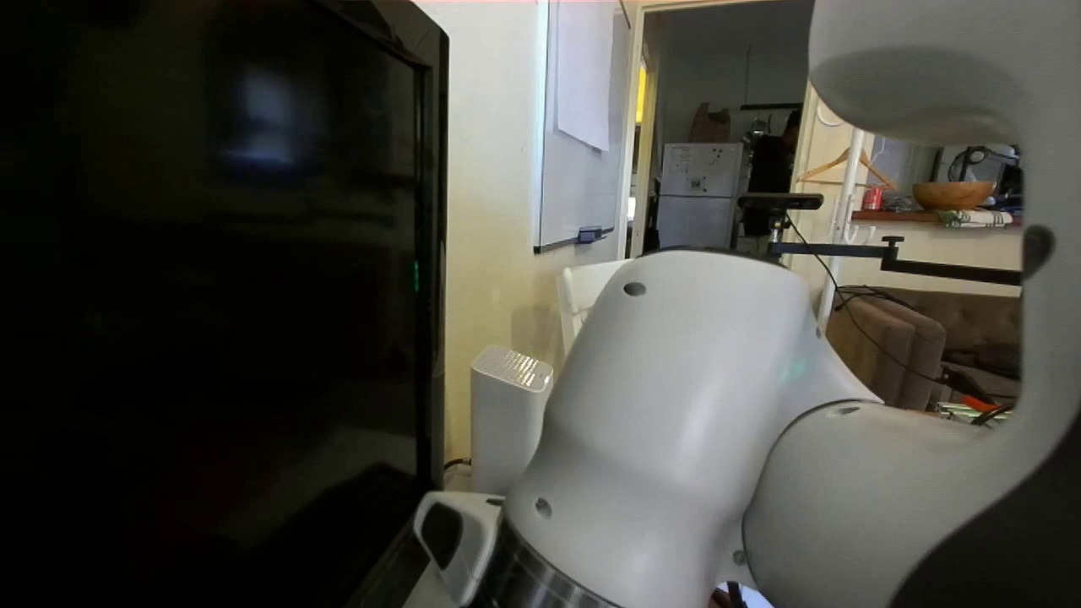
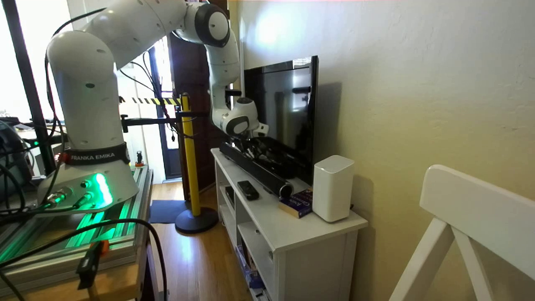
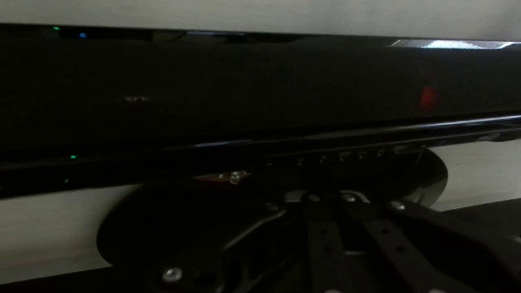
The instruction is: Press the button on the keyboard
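Observation:
No keyboard shows in any view. A black television [image 1: 211,338] stands upright on a white cabinet; it also shows in an exterior view [image 2: 278,113] and in the wrist view [image 3: 260,89]. A row of small marks that look like buttons [image 3: 342,156] runs along the underside of its lower frame. My gripper [image 3: 321,175] is shut and empty, its dark fingertips just under that frame by the row. I cannot tell whether they touch it. The gripper [image 2: 248,146] is small and dark in an exterior view. In an exterior view the arm's lower end runs out of frame, hiding the fingers.
The television's oval black base [image 3: 130,232] lies below the gripper. A long black soundbar [image 2: 255,169], a remote [image 2: 248,190], a book [image 2: 296,205] and a white box-shaped device [image 2: 333,190] are on the white cabinet [image 2: 301,236]. A white chair [image 2: 480,209] stands beside it.

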Tool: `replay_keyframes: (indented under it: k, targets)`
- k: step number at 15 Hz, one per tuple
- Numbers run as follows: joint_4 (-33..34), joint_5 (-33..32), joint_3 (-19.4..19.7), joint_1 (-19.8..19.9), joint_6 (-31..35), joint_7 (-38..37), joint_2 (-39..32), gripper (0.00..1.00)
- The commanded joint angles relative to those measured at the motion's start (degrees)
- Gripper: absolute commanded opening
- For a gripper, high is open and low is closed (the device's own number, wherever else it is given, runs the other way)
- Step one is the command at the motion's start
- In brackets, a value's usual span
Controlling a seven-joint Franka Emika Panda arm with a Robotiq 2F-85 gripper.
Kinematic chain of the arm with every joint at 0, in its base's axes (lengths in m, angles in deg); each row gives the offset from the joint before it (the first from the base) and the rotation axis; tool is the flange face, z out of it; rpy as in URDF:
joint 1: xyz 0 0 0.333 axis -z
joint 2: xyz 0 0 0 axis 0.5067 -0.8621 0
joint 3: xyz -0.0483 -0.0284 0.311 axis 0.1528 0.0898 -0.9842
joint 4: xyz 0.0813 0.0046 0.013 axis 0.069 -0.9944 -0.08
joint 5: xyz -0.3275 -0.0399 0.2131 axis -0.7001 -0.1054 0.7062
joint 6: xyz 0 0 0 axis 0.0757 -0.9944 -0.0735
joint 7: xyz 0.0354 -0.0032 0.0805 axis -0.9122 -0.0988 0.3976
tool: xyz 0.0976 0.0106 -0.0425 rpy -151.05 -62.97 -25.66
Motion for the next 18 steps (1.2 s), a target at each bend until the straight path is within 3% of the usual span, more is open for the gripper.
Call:
replay_keyframes:
  k: [1,3,5,9,18]
  targets:
    - [1.8,-2.6,-8.3,7.9,-3.0,0.8,-5.2,0.0]
    - [1.7,-2.3,-9.6,9.9,-3.9,0.8,-5.7,0.0]
    - [0.9,-1.2,-7.7,8.4,-3.1,-0.1,-4.1,0.0]
    - [-1.9,0.2,-1.2,1.4,0.8,-1.6,0.9,0.0]
    - [-5.2,2.5,7.7,-9.5,5.6,-3.0,4.4,0.0]
